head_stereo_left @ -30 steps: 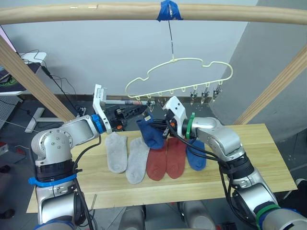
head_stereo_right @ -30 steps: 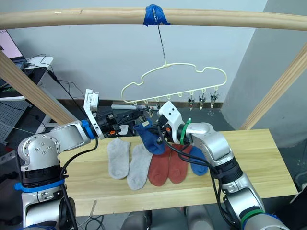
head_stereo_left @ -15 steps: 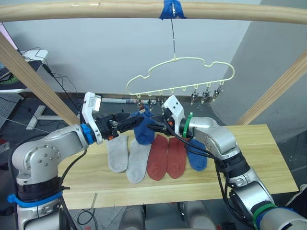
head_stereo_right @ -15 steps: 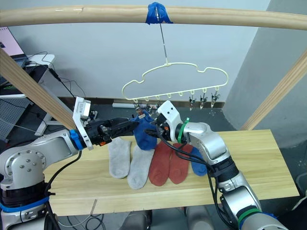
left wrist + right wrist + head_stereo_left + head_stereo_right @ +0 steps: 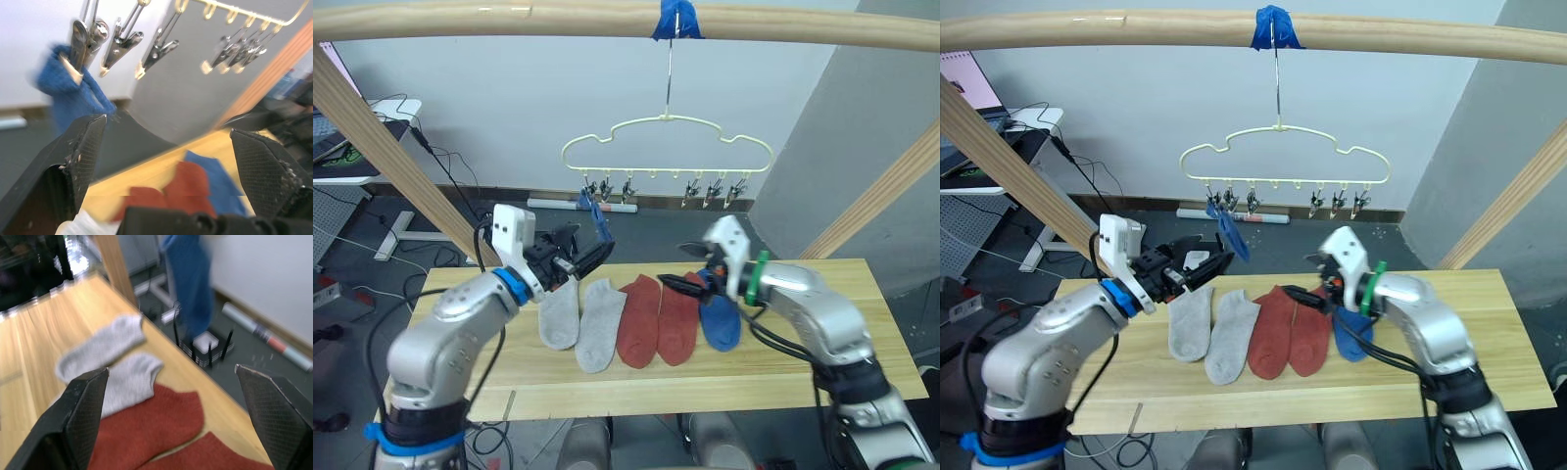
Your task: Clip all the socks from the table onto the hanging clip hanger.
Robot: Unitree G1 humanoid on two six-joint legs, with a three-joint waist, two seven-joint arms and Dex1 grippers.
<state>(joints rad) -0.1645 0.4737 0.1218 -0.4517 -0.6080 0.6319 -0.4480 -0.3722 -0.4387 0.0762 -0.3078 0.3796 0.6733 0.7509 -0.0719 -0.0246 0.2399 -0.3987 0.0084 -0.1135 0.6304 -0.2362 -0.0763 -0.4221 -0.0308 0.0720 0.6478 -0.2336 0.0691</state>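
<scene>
The pale-yellow clip hanger [image 5: 666, 147] hangs by its hook from the top pole. One blue sock [image 5: 598, 216] dangles from a clip at the hanger's left end, also in the left wrist view as the blue sock [image 5: 73, 98]. My left gripper [image 5: 585, 253] is open just below and left of it, touching nothing. My right gripper [image 5: 677, 264] is open and empty above the red socks. On the table [image 5: 862, 294] lie two grey socks [image 5: 560, 311], two rust-red socks [image 5: 656, 318] and one blue sock [image 5: 721, 321].
Slanted wooden frame poles stand at the left [image 5: 391, 157] and at the right [image 5: 871, 206]. Several free silver clips [image 5: 710, 191] hang along the hanger's right half. Bare tabletop lies to the right of the socks and along the front edge.
Both grippers have opened and drawn away from the blue sock, which now hangs by itself from the clip. The right arm moved right and down; the left pulled back left. The camera shifted too.
</scene>
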